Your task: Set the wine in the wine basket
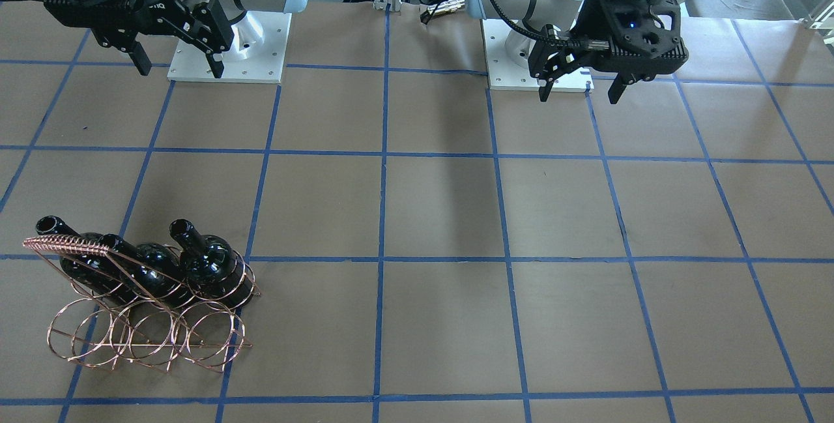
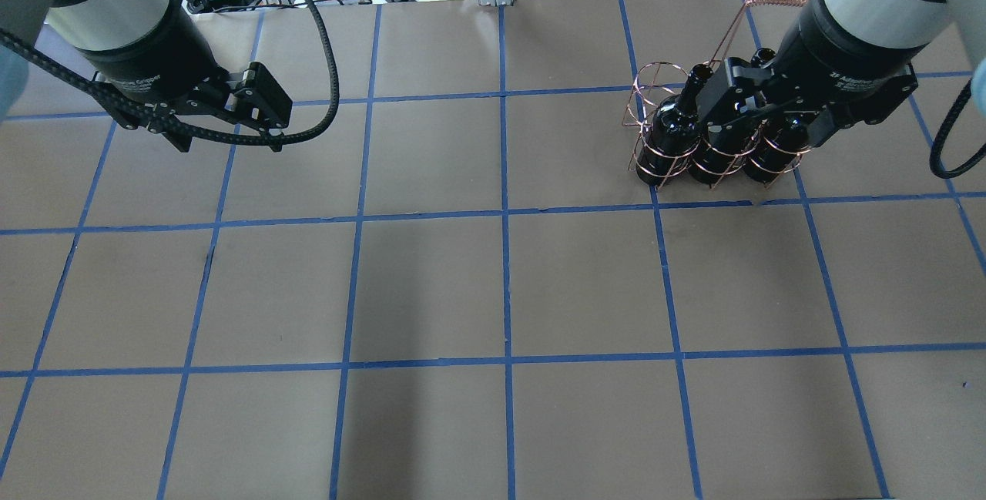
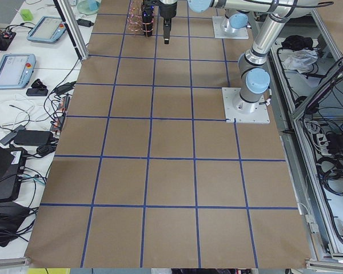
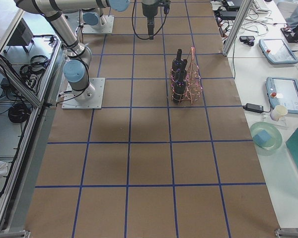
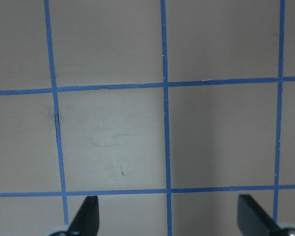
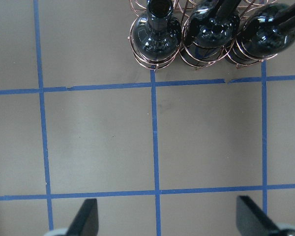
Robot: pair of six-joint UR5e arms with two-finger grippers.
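Observation:
Three glossy black wine bottles stand in the rose-copper wine basket (image 1: 153, 338), in its row of rings nearer the robot: one (image 1: 210, 265), a second (image 1: 140, 277) and a third (image 1: 77, 260). The basket's other row is empty. In the right wrist view the bottles (image 6: 156, 37) show from above at the top edge. My right gripper (image 1: 177, 66) is open and empty, high above the table on the robot's side of the basket. My left gripper (image 1: 580, 92) is open and empty, far from the basket. Both grippers also show open in their wrist views (image 6: 169, 219) (image 5: 169, 219).
The table (image 2: 501, 284) is brown with a grid of blue tape lines. The two arm bases (image 1: 228, 45) (image 1: 537, 58) stand at its robot-side edge. The basket (image 2: 655, 84) sits near the far edge on the robot's right. Cables and tablets lie beyond the far edge.

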